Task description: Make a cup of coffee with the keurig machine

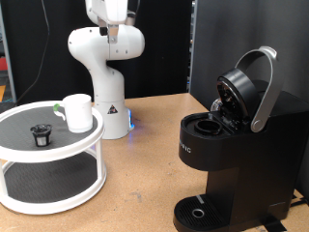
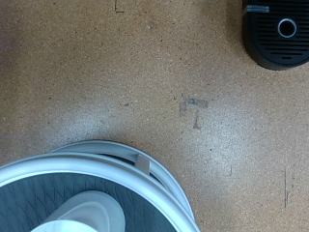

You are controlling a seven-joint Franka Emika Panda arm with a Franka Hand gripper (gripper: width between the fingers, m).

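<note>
The white mug stands on the top shelf of a round white two-tier stand at the exterior view's left. A small dark coffee pod sits beside the mug. The black Keurig machine stands at the exterior view's right with its grey-handled lid raised and the pod chamber open. Its round drip tray holds nothing. The wrist view looks straight down on the mug, the stand's rim and the Keurig. The gripper shows in part at the top of the exterior view.
The white robot arm base stands behind the stand on the brown wooden table. A small tape mark lies on the table between the stand and the machine. A dark panel stands behind the Keurig.
</note>
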